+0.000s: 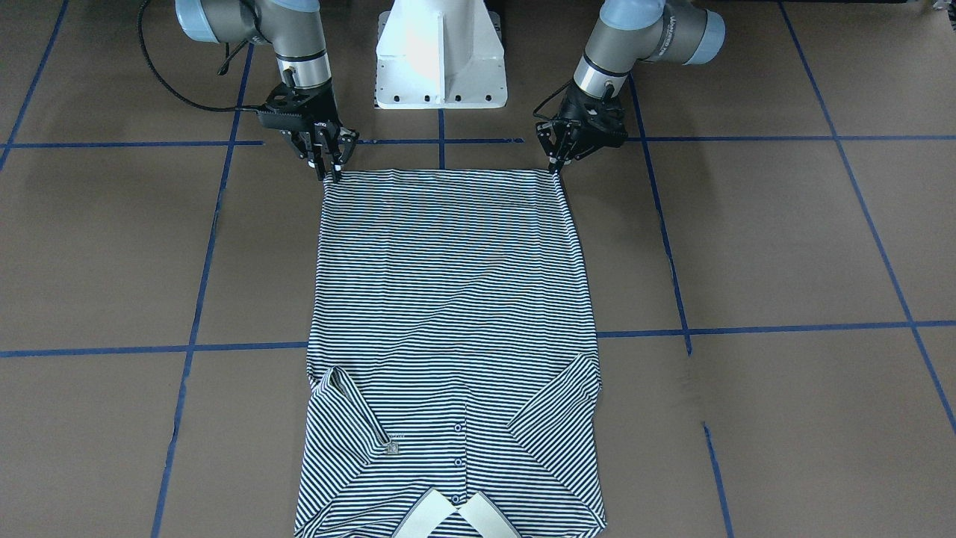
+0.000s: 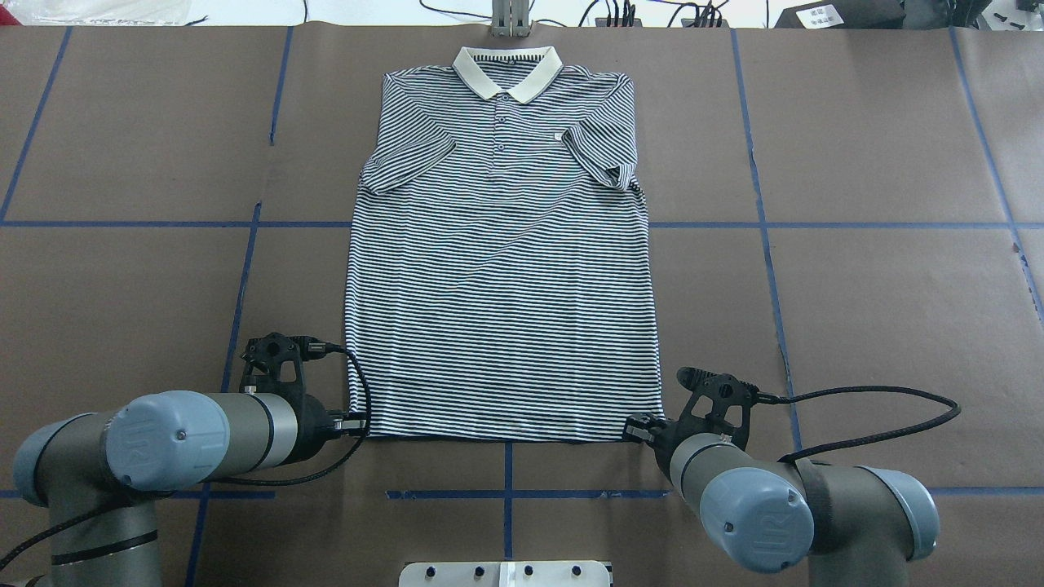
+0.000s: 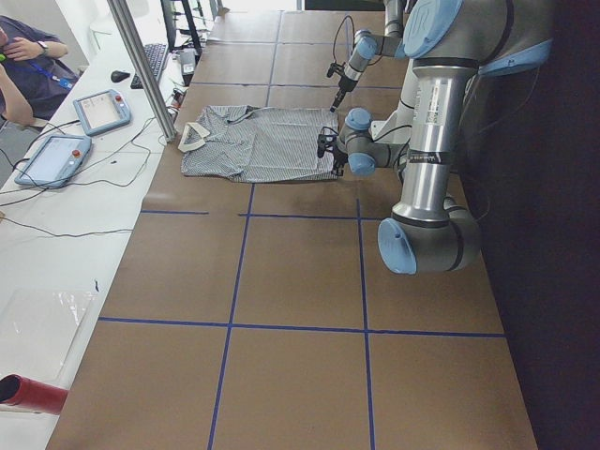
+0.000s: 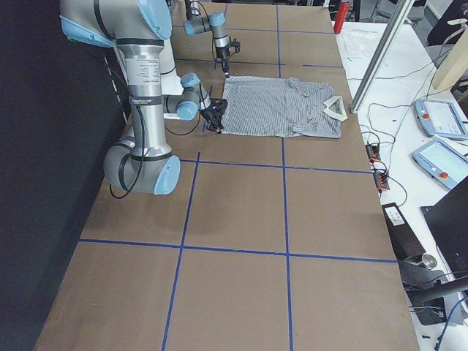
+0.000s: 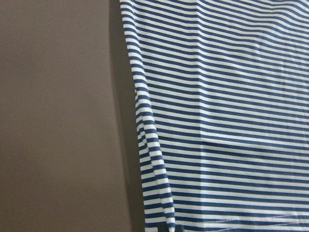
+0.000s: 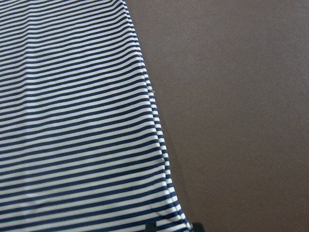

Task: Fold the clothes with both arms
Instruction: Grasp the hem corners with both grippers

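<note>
Polo shirt (image 2: 502, 269) lies flat and face up on the counter (image 2: 856, 285), long axis running away from the robot: cream collar (image 2: 507, 69) far, hem near, sleeves folded onto the navy-and-white stripes. I see the left end effector (image 1: 556, 166) and right end effector (image 1: 333, 173) narrowed at the hem corners; whether they grip, I cannot tell.
</note>
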{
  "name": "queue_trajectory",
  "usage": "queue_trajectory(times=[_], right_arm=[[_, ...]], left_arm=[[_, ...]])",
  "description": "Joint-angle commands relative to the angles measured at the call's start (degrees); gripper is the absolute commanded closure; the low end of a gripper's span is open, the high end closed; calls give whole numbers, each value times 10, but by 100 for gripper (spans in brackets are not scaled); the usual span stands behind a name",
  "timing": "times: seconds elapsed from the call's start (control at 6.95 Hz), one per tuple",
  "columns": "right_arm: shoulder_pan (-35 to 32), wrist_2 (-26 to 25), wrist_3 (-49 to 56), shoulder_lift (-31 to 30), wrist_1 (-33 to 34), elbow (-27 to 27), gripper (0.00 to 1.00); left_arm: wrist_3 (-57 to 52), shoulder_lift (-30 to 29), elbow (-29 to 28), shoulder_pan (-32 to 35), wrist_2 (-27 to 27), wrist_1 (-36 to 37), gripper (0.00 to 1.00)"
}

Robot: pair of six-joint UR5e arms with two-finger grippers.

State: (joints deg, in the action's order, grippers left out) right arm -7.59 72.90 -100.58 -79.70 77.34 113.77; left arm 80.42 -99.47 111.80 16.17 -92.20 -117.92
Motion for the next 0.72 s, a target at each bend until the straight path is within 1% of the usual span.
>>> queue_trajectory(times=[0.0,0.14,0.29,0.58], right_arm=[[0,-1,-1,1,0,0,63],[0,-2,-2,1,0,0,83],[0,-3,-6,1,0,0,100],[-1,-14,-7,9,0,1,100]], left_arm=[[0,0,0,0,0,0,100],[0,0,0,0,0,0,100],[0,0,1,0,0,-1,100],[0,0,1,0,0,-1,100]])
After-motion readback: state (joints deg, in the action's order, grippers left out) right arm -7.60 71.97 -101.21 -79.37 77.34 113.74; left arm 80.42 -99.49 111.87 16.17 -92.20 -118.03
